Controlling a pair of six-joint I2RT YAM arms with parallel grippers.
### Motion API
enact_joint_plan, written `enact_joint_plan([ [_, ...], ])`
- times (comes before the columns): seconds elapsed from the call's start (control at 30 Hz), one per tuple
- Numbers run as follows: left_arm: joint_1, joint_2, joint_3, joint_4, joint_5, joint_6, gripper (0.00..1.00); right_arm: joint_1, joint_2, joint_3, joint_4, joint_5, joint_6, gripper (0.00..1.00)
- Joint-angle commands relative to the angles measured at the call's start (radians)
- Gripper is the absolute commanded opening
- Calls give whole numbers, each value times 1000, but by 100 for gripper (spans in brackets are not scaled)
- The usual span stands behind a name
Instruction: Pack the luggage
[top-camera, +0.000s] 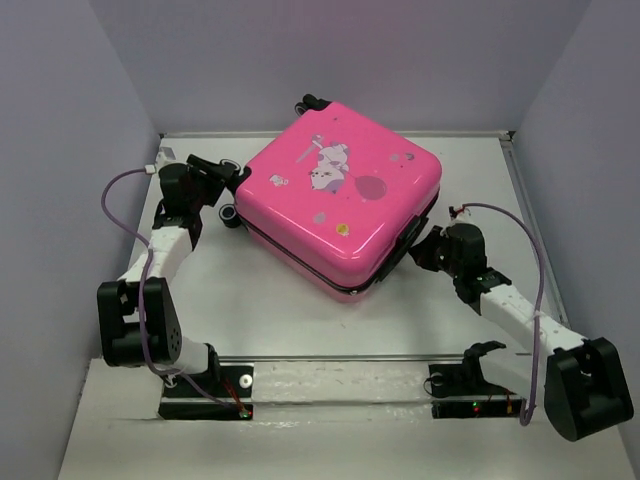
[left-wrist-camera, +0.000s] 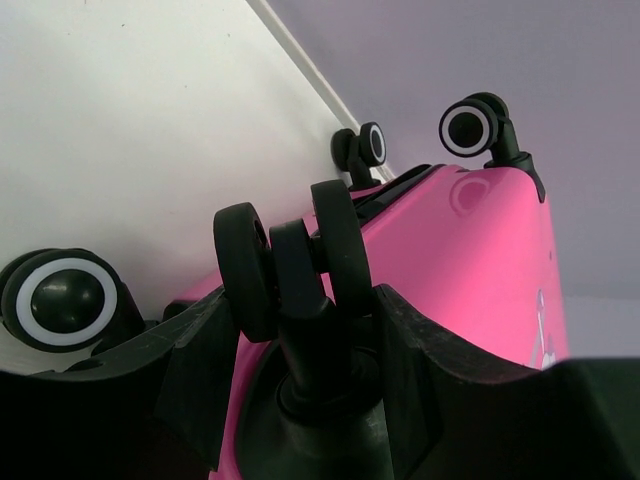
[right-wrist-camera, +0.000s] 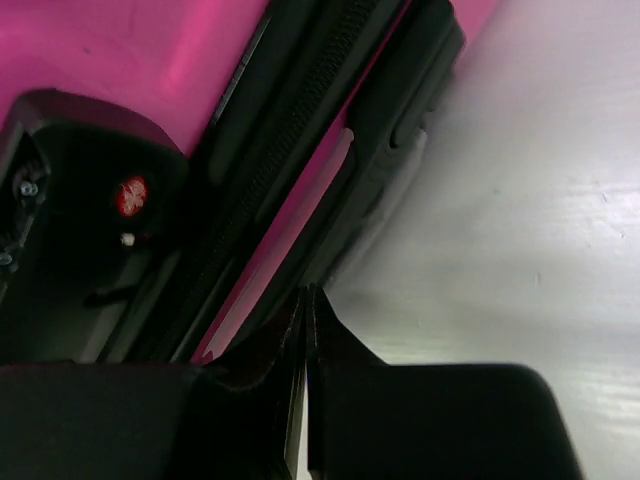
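Left gripper (left-wrist-camera: 300, 315) straddling wheel (left-wrist-camera: 290, 260) of suitcase (top-camera: 345, 195), jaws standing half apart, grip impossible to tell. Right gripper (right-wrist-camera: 305, 310) pinching fully closed, nothing showing between tips, zipper (right-wrist-camera: 290, 150) lying just ahead.

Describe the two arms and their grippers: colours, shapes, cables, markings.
Both arms match. The left arm and right arm have white links between chunky black joint housings, and stand on black bases with small indicator lights. A thin lilac cable loops along each. The left gripper and right gripper are black, with broad matt fingers.
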Motion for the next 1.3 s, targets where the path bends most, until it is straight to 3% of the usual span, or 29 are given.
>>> enact_joint_plan([
  [0.0, 7, -22, -59, 123, -43, 15, 6, -78, 89, 15, 375, -279, 11, 7],
  [0.2, 7, -147, -185, 143, -70, 10, 6, -201, 389, 156, 648, -596, 141, 14],
  [0.27, 5, -191, -214, 143, -70, 10, 6, -233, 483, 240, 666, -704, 164, 26],
  [0.3, 5, -238, -243, 138, -70, 10, 6, -242, 564, 325, 666, -739, 184, 40],
  [0.33, 7, -286, -272, 132, -63, 8, 6, -255, 607, 378, 668, -783, 193, 48],
  [0.43, 6, -355, -323, 124, -41, 5, 6, -264, 603, 398, 636, -779, 192, 70],
  [0.5, 2, -419, -375, 124, -26, 2, 6, -264, 556, 385, 550, -761, 142, 74],
  [0.57, -1, -458, -406, 120, -20, -1, 6, -264, 511, 372, 409, -701, 92, 73],
  [0.67, 1, -533, -409, 65, -43, 11, 6, -264, 366, 282, 280, -633, 13, 62],
  [0.7, -1, -541, -397, 48, -73, 18, 12, -264, 321, 247, 262, -621, 2, 59],
  [0.73, 1, -552, -380, 19, -89, 27, 41, -264, 228, 165, 255, -612, -7, 48],
  [0.83, 1, -556, -293, -21, -141, 39, 77, -206, 94, 38, 309, -604, -1, 13],
  [0.9, 4, -544, -214, -40, -156, 45, 81, -145, -3, -45, 315, -580, -18, 7],
  [0.97, 10, -517, -156, -72, -161, 61, 81, -57, -52, -80, 323, -543, -49, 7],
  [1.07, 34, -475, -81, -81, -147, 73, 80, 3, -67, -158, 388, -531, -50, 15],
  [1.1, 47, -464, -78, -83, -126, 74, 79, 3, -69, -169, 406, -534, -50, 19],
  [1.2, 61, -463, -102, -81, -71, 94, 76, 32, -60, -186, 429, -522, -96, 43],
  [1.27, 61, -503, -145, -92, -72, 143, 76, 57, -44, -183, 442, -514, -112, 47],
])
